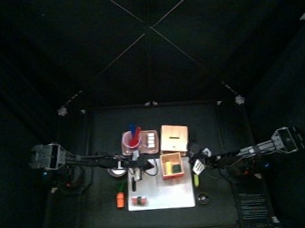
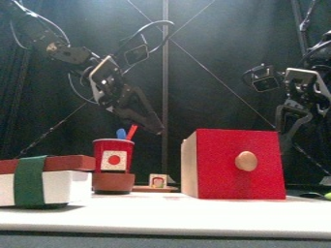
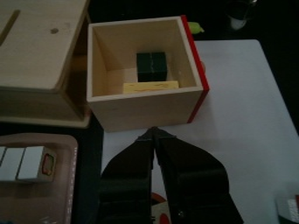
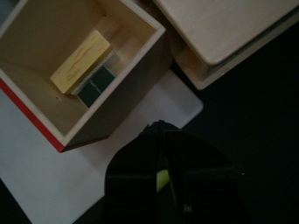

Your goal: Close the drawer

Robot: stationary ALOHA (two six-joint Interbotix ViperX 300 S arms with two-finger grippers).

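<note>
Both grippers hang clear of the work, and neither holds or touches anything. From the left wrist view, the left gripper point(image 3: 158, 140) has its jaws brought together, tips meeting just short of the drawer's near wall. From the right wrist view, the right gripper point(image 4: 163, 140) looks likewise pinched closed, with only a thin seam between the jaws, hovering beside the drawer's corner.

I find the drawer point(image 3: 140, 66) pulled well out of the wooden box point(image 3: 41, 52), sitting over the white mat point(image 3: 239, 96) near the middle of the table point(image 1: 104, 216). It has pale wooden walls, an open top and a red front panel point(image 2: 237, 165) with a round wooden knob point(image 2: 246, 161) facing the table's front edge. Inside I note a small dark green block point(image 3: 152, 63) and a flat yellow piece point(image 3: 149, 86).

My assessment: the drawer is light, rigid wood, not fragile, and should slide rather than need lifting. The loose contents may shift under a sharp shove. No grasp is required; closed jaws pressed flat against the red panel, near the knob and centred, should drive it home. An off-centre push could skew it in its guides or move the whole box across the mat, since the box looks light too.
</note>
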